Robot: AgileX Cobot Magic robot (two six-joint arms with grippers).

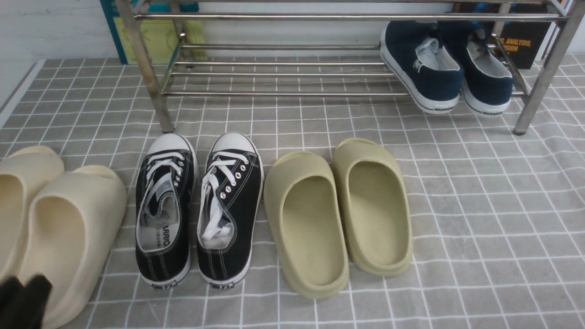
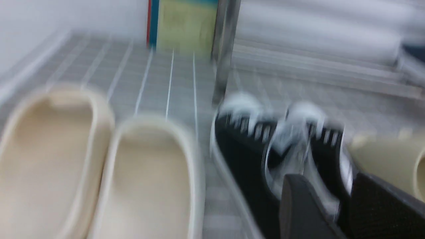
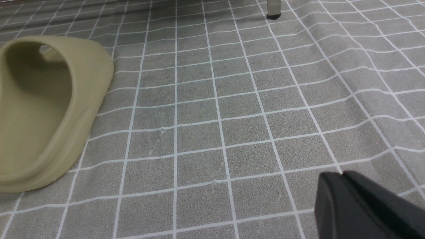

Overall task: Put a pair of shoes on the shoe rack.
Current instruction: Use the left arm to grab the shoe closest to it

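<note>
Location: The pair of shoes [image 1: 231,201] is seen side by side on the counter [image 1: 480,192], toes toward the shoe rack [image 1: 320,17] and just short of its left leg. It is flanked by cream slides [image 1: 68,219] and olive slides [image 1: 306,224] and is not yet on the rack.

Look: Black canvas low-tops are shown with white laces, white rubber toe caps, white soles and white stitching. Pale printed insoles are visible through the openings. The laces of the one nearer the olive slides are left loose and spill into the shoe.

Handling: Each shoe is judged light. The canvas is expected to give under pressure, while the sole and toe cap are judged stiffer and grippy. Loose laces could be snagged.

Hold: The heel collar or side wall at the opening is judged best, with one finger inside and one outside. Where the two inner walls sit close, both might be pinched together.

Left hand: The left hand [image 2: 328,186] is caught in a blurred wrist view, its fingers parted, nothing between them, aimed at the sneakers.

Right hand: The right hand [image 3: 345,186] is shown with fingers apparently pressed together and empty, low over bare counter, well apart from the pair.

Rack: Navy slip-ons [image 1: 425,68] are lodged at the right end of the lower shelf, with bare bars to their left.
</note>
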